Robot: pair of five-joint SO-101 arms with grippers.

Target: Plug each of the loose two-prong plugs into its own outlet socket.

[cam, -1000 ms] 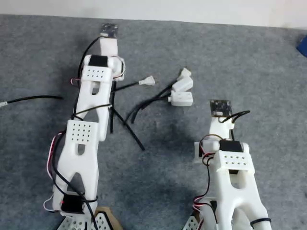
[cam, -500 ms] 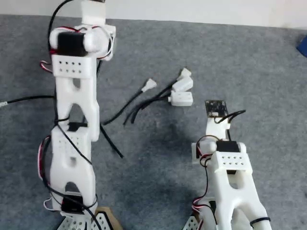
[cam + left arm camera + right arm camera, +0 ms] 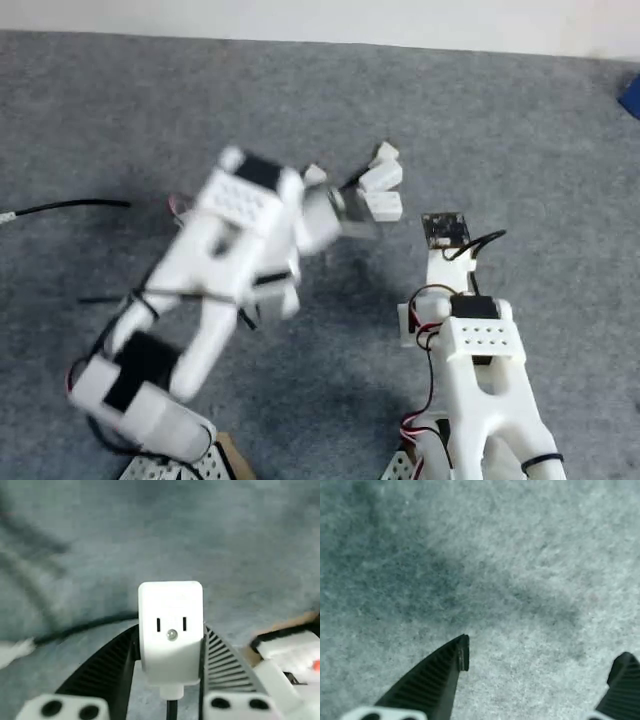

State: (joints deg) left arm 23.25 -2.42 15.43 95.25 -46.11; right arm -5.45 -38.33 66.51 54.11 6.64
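Note:
My left gripper (image 3: 170, 632) is shut on a white outlet socket (image 3: 170, 605), whose two slots face the wrist camera and whose black cord runs down between the fingers. From above, the left arm (image 3: 235, 235) is blurred, and its tip is beside two white sockets (image 3: 381, 192) in the middle of the grey carpet. A white plug (image 3: 385, 152) lies just beyond them, and another plug (image 3: 315, 175) peeks out behind the arm. My right gripper (image 3: 540, 662) is open over bare carpet; its wrist (image 3: 445, 230) sits to the near right of the sockets.
A black cable (image 3: 70, 206) runs in from the left edge. In the left wrist view, a black cord (image 3: 85, 627) and a white plug end (image 3: 15, 650) lie on the carpet. A blue object (image 3: 632, 95) is at the right edge.
The left arm has swung from the far left back of the table toward the middle, ending beside the sockets. The loose plug and cord shifted. The right wrist edged slightly left.

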